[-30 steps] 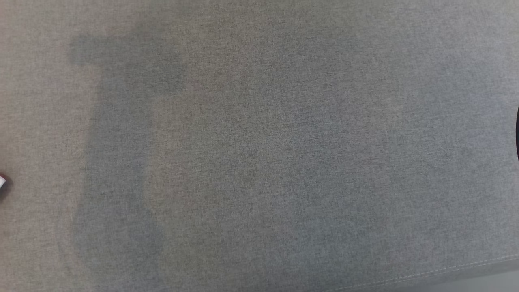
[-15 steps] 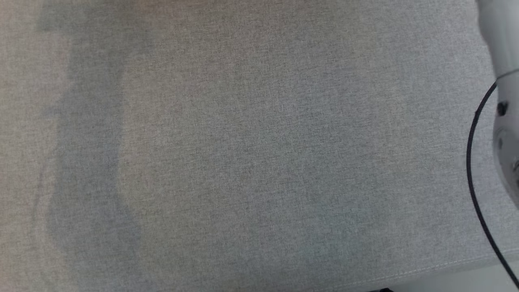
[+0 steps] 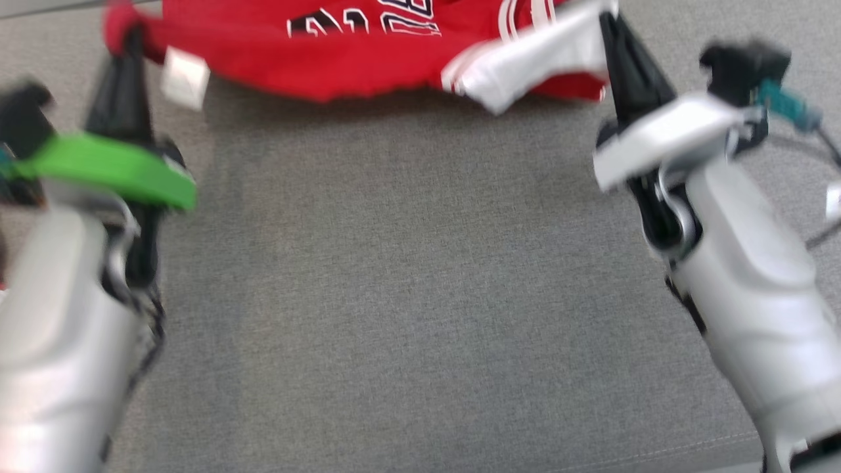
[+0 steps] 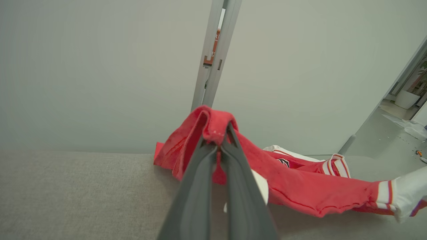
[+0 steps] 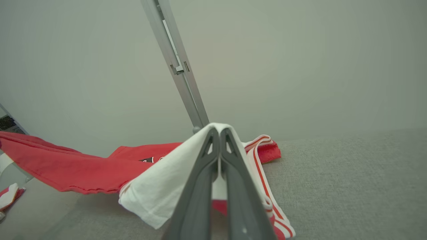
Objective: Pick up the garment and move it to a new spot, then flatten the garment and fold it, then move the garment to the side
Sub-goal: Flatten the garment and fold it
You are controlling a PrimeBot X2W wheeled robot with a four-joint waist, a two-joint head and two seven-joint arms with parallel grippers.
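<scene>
Both arms reach forward, garment (image 3: 368, 59) slung between them
left gripper (image 3: 128, 46) clamps the red edge, right gripper (image 3: 610, 29) pinches the white part

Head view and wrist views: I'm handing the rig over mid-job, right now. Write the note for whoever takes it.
Left gripper: shut on a red edge of the red fabric jersey with white striped trim, holding it up.
Right gripper: shut on a white part of the jersey.
Jersey: strung between both grippers, its far part resting on the grey woven surface.
Done: both grasps taken, jersey partly lifted.
Left: set it down at the new spot, flatten, fold, move aside.
</scene>
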